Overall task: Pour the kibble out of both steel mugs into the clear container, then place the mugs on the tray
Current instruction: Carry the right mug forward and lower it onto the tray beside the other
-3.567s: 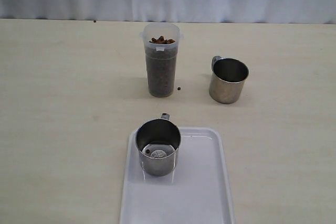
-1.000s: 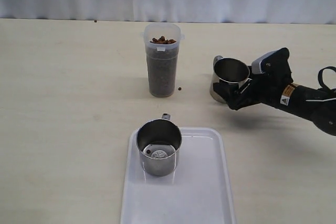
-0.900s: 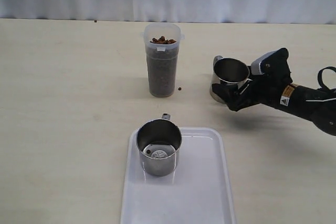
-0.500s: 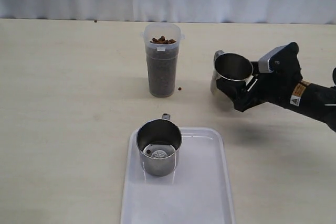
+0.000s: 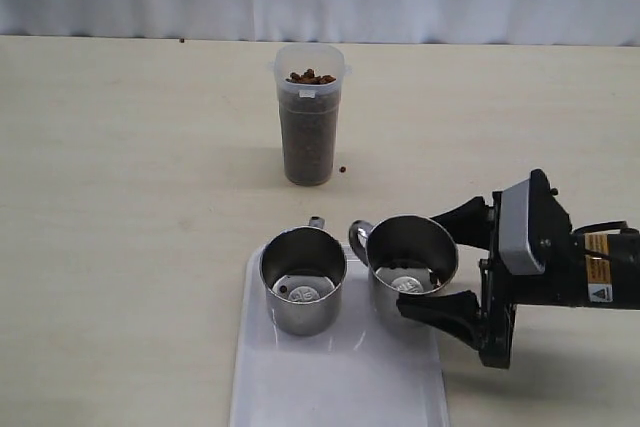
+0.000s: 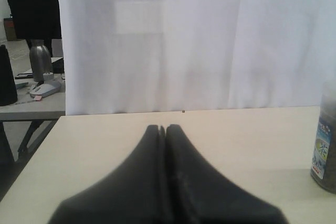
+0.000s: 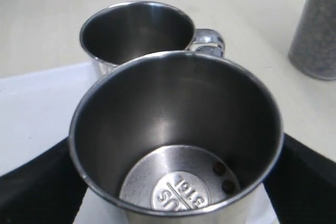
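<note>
Snugly clamped by the right gripper (image 5: pixel 420 265) — one steel mug (image 5: pixel 408 245).

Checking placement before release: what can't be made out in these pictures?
- Whether the gripped shiny steel mug rests on the flat white plastic tray: exterior view, base hidden by its wall and the right gripper.
- Tray's near end: cut off by exterior view's bottom edge.

Silver mugs (image 5: pixel 300 319), white tray (image 5: pixel 340 387), brown kibble (image 5: pixel 308 77), seemingly beige table (image 5: pixel 130 167).
</note>
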You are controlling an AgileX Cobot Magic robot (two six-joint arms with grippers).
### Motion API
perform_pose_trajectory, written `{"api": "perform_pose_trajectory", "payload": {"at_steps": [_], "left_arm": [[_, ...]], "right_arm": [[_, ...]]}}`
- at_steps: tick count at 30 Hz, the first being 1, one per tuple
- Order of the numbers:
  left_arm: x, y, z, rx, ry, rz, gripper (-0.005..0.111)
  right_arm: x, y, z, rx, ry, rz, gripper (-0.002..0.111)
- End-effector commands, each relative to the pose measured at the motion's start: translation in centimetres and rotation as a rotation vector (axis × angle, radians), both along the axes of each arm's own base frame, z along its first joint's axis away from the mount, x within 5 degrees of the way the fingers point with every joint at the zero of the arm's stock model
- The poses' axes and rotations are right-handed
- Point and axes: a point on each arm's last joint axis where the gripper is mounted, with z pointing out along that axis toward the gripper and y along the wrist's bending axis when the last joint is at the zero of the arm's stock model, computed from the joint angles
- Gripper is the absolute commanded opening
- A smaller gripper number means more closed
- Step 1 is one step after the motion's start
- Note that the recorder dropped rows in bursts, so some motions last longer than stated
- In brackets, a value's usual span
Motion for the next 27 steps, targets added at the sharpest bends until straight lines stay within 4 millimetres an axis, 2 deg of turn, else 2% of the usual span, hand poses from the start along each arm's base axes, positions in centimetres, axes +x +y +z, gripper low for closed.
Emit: {"api": "perform_pose_trajectory", "payload": {"at_steps": [1,7,9,11,16,19,21,27], "left_arm": [[0.0,0.1,-0.1,-0.01,0.01,0.007,0.0],[0.0,0.0,-0.1,-0.01,0.008,-0.002,0.0],[0.0,0.0,-0.1,-0.01,0.008,0.0,0.0],[0.0,0.0,-0.1,-0.01,0.008,0.0,0.0],[0.0,0.0,-0.1,-0.01,0.008,0.0,0.0],[0.0,0.0,-0.1,-0.01,0.008,0.0,0.0],[0.0,0.0,-0.1,-0.01,0.008,0.0,0.0],[0.0,0.0,-0.1,-0.01,0.008,0.0,0.0]], "right_arm": [[-0.5,0.2,-0.3,0.018,0.017,0.047,0.006],[-0.6,0.1,-1.7,-0.016,0.074,0.045,0.006],[-0.6,0.1,-1.7,-0.016,0.076,0.045,0.01],[-0.6,0.1,-1.7,-0.02,0.066,0.062,0.019],[-0.6,0.1,-1.7,-0.016,0.055,0.066,0.058],[-0.4,0.1,-1.6,-0.006,0.056,0.039,0.076],[-0.4,0.1,-1.5,-0.003,0.057,0.033,0.081],[-0.8,0.2,-1.5,-0.015,0.071,0.073,0.082]]}}
